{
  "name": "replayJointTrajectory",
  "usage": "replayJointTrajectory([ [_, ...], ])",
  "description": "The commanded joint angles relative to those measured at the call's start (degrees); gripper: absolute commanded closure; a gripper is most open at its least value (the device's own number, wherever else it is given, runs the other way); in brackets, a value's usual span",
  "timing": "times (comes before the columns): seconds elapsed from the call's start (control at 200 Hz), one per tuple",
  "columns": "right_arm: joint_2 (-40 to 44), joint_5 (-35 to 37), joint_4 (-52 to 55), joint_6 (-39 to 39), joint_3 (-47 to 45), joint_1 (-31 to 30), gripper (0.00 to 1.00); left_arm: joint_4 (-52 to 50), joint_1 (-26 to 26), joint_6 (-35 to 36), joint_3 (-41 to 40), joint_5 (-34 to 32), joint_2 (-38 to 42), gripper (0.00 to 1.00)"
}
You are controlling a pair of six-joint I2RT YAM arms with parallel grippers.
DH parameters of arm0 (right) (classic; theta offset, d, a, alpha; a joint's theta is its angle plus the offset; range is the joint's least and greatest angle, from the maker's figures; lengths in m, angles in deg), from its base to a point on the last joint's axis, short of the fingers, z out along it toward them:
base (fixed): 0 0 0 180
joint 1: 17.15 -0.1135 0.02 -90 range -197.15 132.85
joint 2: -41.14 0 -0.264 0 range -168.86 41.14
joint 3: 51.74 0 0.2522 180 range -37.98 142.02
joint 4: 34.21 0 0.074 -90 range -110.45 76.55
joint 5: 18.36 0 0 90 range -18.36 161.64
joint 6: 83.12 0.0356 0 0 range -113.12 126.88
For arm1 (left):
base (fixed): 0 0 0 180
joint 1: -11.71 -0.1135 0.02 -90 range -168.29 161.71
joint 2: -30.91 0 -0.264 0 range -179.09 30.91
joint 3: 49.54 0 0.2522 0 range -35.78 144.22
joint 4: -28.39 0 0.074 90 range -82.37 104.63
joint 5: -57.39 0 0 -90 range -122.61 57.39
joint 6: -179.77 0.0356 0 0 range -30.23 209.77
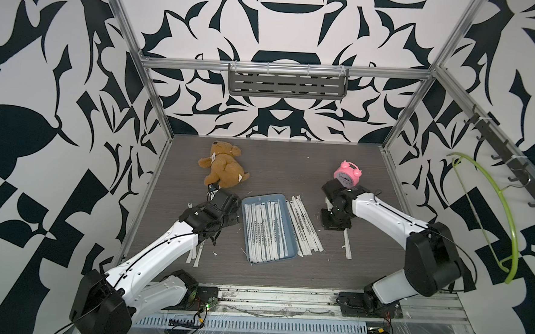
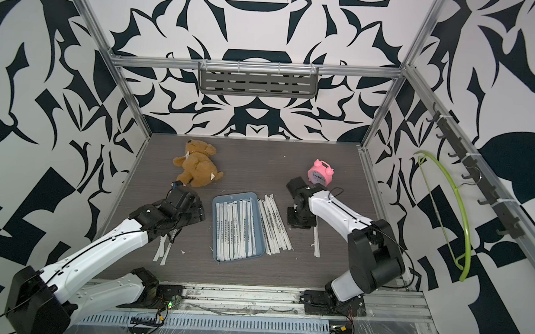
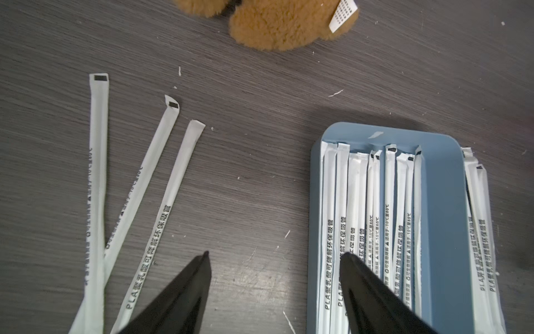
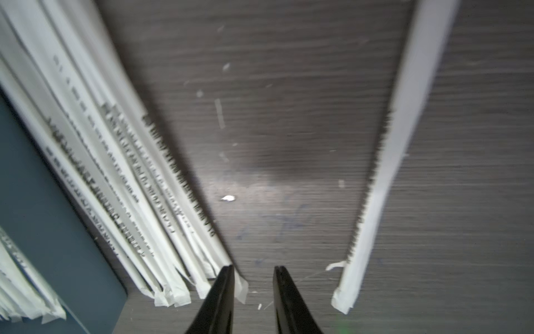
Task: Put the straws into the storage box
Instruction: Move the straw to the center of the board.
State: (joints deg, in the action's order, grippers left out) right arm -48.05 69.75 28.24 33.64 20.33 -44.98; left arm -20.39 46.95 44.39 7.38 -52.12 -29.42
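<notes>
The storage box [image 1: 263, 196], a blue-grey tray, lies mid-table with several wrapped straws [image 1: 264, 230] lengthwise inside it. More straws [image 1: 303, 229] lie fanned on the table against its right side, and one lone straw [image 1: 347, 244] lies farther right. Three straws [image 3: 161, 179] lie on the table left of the box, partly under my left arm [image 1: 217, 209]. My left gripper [image 3: 276, 256] is open and empty, one finger over the box's straws [image 3: 341, 219], the other over bare table. My right gripper [image 4: 254, 269] is narrowly open and empty, between the fanned straws [image 4: 138, 162] and the lone straw [image 4: 384, 162].
A brown teddy bear [image 1: 223, 168] lies behind my left gripper. A pink alarm clock [image 1: 347, 175] stands just behind my right wrist. A grey slotted shelf [image 1: 288, 84] hangs on the back wall and a green hanger [image 1: 493, 217] on the right wall.
</notes>
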Motion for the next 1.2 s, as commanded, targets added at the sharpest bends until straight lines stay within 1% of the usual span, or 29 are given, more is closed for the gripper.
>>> replayJointTrajectory([
  [0.0, -2.33, -0.26, -0.82, -0.13, 3.72, -3.45, 0.72, 3.02, -0.19, -1.14, -0.55, 2.44, -0.39, 0.23],
  [0.145, -7.9, 0.55, -2.23, -0.72, 6.23, -6.47, 0.71, 3.43, -0.21, -1.72, 0.07, 4.03, -2.38, 0.24],
  [0.335, -11.74, 3.2, -4.33, -0.75, 6.76, -5.85, 0.73, 3.74, -0.25, -1.98, 0.05, 4.74, -2.94, 0.24],
  [0.455, -11.03, 3.15, -5.51, -0.61, 5.37, -3.04, 0.77, 3.65, -0.18, -2.16, -0.24, 4.84, -2.86, 0.24],
  [0.555, -9.79, 1.99, -5.76, -0.96, 4.04, -0.13, 0.76, 3.63, -0.22, -2.16, -0.44, 5.09, -2.9, 0.24],
  [0.605, -9.43, 1.59, -5.48, -1.49, 4.04, 0.45, 0.75, 3.72, -0.21, -2.16, -0.45, 5.01, -3.03, 0.24],
  [0.72, -7.32, 0.59, -3.62, -1.59, 5.18, -0.12, 0.71, 3.28, -0.18, -2.16, -0.29, 4.89, -3.14, 0.24],
  [0.86, -5.82, 1.46, -0.55, -2.12, 8.13, -2.08, 0.7, 2.77, -0.23, -1.99, -0.4, 4.1, -2.69, 0.24],
  [1.195, -11.35, -0.13, -5.1, 0.03, 9.03, -2.96, 0.73, 3.31, -0.18, -2.51, -0.81, 5.16, -3.03, 0.25],
])
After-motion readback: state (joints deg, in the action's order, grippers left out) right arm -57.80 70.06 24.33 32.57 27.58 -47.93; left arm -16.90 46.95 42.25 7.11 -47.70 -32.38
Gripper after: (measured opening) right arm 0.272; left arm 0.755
